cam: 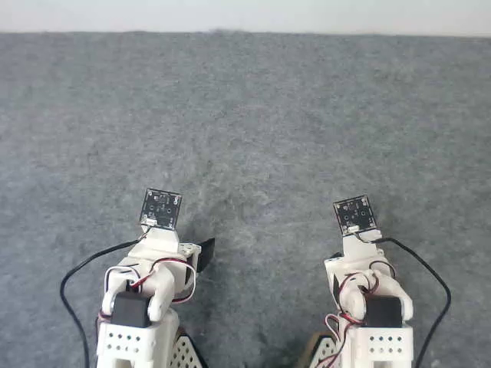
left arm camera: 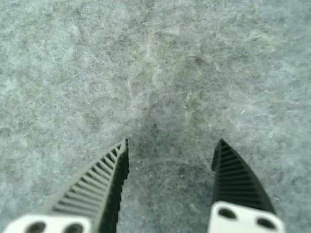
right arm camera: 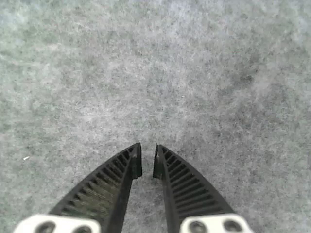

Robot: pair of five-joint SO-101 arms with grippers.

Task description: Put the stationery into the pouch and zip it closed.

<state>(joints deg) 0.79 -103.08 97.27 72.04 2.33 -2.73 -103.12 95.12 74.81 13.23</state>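
Plainly, our left hand (left arm camera: 173, 143) stands wide open, its two ribbed fingers (left arm camera: 104, 184) well apart and holding nothing, over the grey felt counter (left arm camera: 160, 58). Our right hand (right arm camera: 147, 147) has its two fingers (right arm camera: 182, 187) nearly together, with a thin gap between the tips, and grips nothing. From above we count two arms side by side: left arm (cam: 153, 287), right arm (cam: 368, 295).
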